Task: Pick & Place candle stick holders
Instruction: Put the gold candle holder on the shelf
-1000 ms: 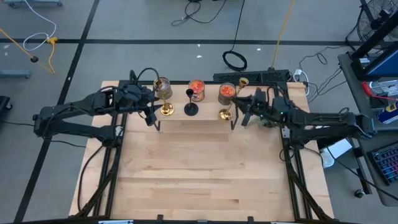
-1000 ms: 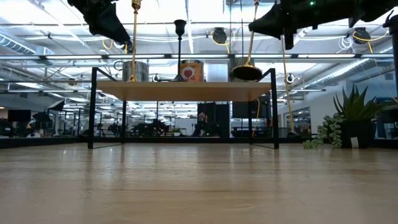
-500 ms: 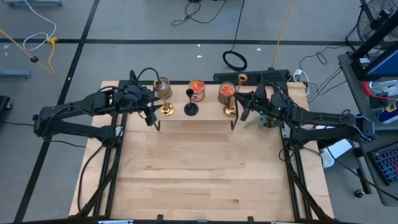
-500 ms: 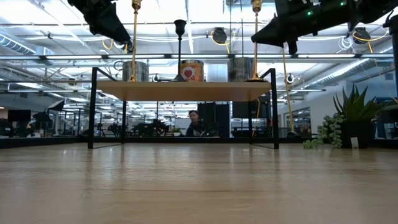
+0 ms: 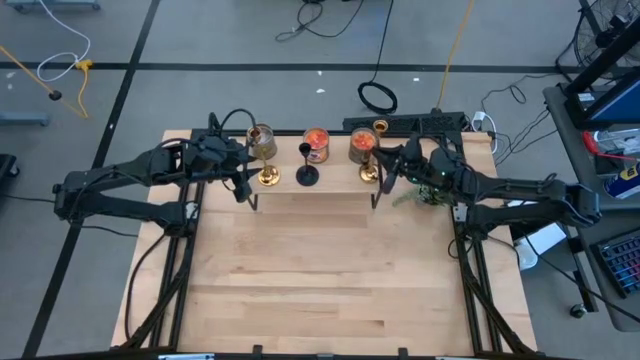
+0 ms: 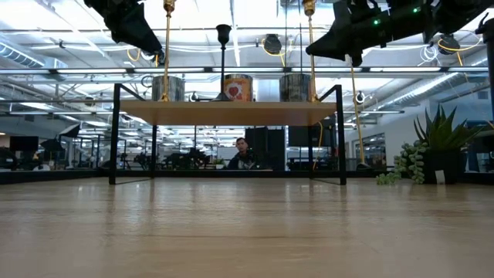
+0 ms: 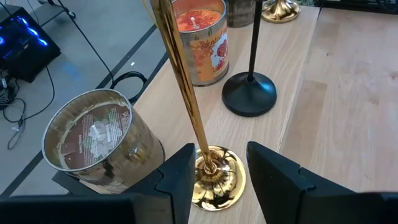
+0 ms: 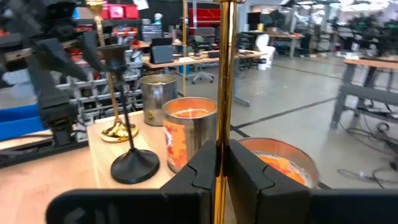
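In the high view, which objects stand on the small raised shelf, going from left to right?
Grey-filled glass jar → shiny gold brass candle stick holder → matte black candle stick holder → orange-filled glass jar → second orange-filled jar → second gold candle stick holder.

One camera looks straight down on the whole counter (image 5: 330,270), another sits at its surface facing level into the room, and each wrist camera peers closely along its own arm, all four sharing the raised shelf (image 6: 228,113) at the far edge.
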